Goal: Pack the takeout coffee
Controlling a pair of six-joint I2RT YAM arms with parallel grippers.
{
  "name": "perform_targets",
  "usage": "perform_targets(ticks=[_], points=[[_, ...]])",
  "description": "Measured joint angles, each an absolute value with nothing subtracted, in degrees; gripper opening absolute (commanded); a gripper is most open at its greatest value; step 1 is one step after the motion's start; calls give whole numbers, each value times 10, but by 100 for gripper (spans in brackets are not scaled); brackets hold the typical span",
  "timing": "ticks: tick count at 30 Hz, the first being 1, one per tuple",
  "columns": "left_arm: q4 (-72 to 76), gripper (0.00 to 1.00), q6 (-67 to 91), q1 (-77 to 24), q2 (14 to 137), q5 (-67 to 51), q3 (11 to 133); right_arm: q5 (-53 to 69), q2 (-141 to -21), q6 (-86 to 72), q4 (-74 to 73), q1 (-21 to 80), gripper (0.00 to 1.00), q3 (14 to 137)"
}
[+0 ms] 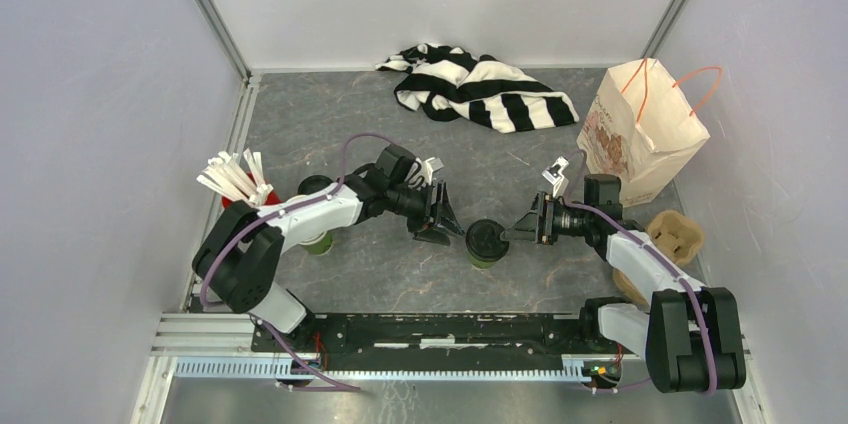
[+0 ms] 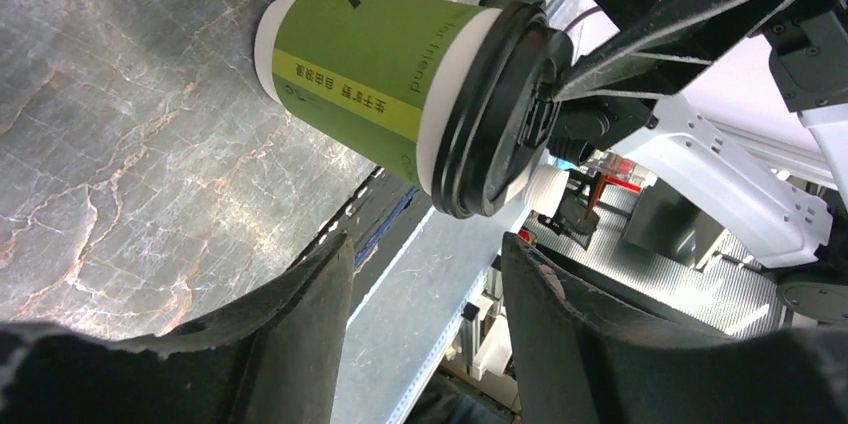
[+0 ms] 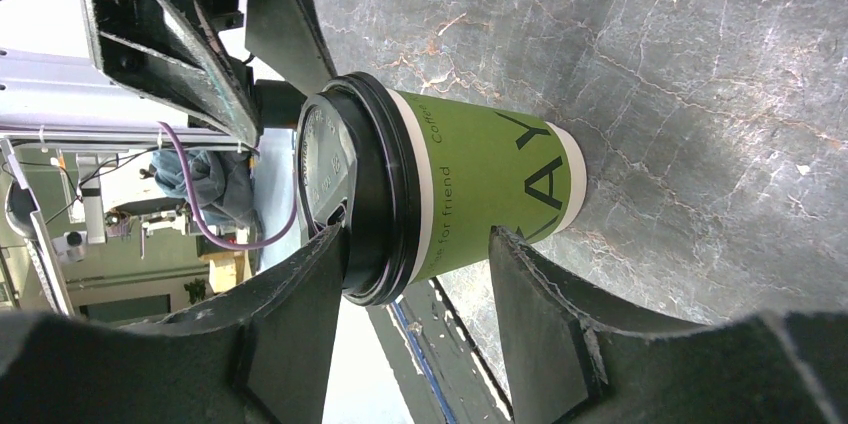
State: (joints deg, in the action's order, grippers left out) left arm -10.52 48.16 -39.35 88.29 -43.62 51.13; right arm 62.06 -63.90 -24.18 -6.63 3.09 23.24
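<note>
The takeout coffee, a green paper cup with a black lid, stands upright on the dark tabletop between both arms. My left gripper is just left of it and open. In the left wrist view the cup lies ahead of the empty left gripper, clear of its fingers. My right gripper is just right of the cup and open. In the right wrist view the right gripper has its tips at the cup, one beside the black lid, one beside the green wall. I see no grip.
A paper bag with orange handles stands at the back right. A cardboard cup carrier lies below it. A striped cloth is at the back. At the left are green cups and a red holder with white sticks.
</note>
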Motion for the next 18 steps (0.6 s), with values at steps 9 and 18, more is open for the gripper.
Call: perform_targets(ticks=[9, 18], points=[[-87, 53, 484, -396, 917, -437, 512, 621, -639, -242, -67, 30, 60, 232], [-85, 56, 484, -397, 932, -437, 513, 621, -640, -241, -67, 30, 60, 232]])
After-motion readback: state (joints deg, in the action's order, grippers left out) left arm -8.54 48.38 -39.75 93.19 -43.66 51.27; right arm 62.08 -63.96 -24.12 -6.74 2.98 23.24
